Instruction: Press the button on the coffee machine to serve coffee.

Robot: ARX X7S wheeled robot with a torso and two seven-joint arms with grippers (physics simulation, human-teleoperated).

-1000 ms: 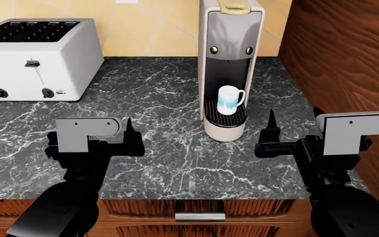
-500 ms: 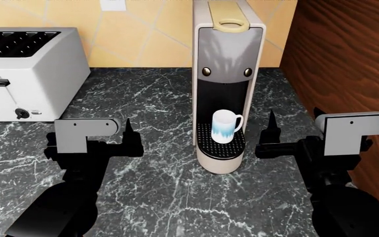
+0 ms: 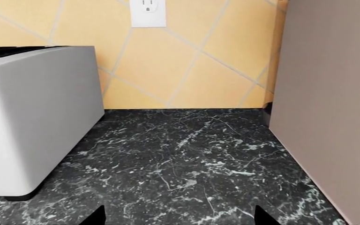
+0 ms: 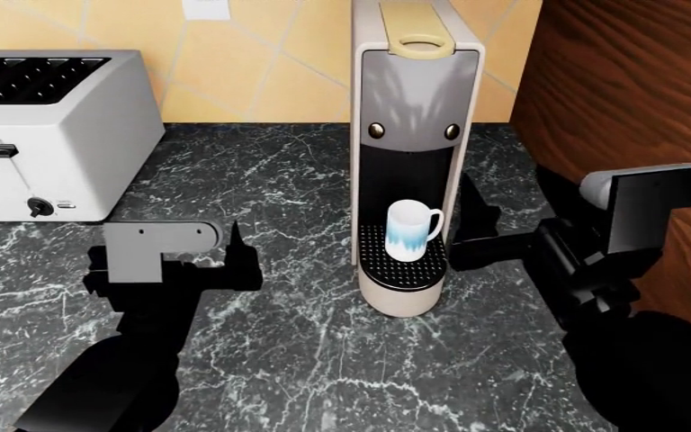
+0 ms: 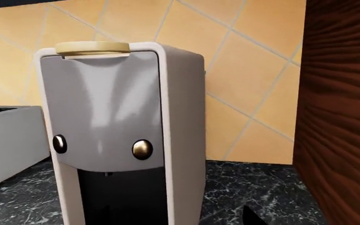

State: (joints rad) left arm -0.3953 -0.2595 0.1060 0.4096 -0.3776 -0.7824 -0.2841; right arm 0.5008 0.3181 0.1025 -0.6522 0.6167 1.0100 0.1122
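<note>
The coffee machine (image 4: pixel 416 99) stands upright at the back of the black marble counter, grey-fronted with a beige oval top ring. Two round brass buttons (image 4: pixel 377 130) sit on its front above the black recess. A white-and-blue mug (image 4: pixel 409 230) stands on the round perforated drip tray (image 4: pixel 403 263). My right gripper (image 4: pixel 475 238) hovers just right of the machine, level with the mug. The right wrist view shows the machine's front (image 5: pixel 108 112) and both buttons (image 5: pixel 142 149), with one fingertip (image 5: pixel 253 216) showing. My left gripper (image 4: pixel 235 247) is open and empty, left of the machine.
A white toaster (image 4: pixel 46 135) stands at the back left, also in the left wrist view (image 3: pixel 33 126). A dark wooden cabinet side (image 4: pixel 633 90) closes off the right. A yellow tiled wall with an outlet (image 3: pixel 147 13) runs behind. The machine's side (image 3: pixel 330 108) is beside my left gripper.
The head view shifted closer a second ago and has held since. My right arm has risen and swung in toward the coffee machine. My left arm has barely moved.
</note>
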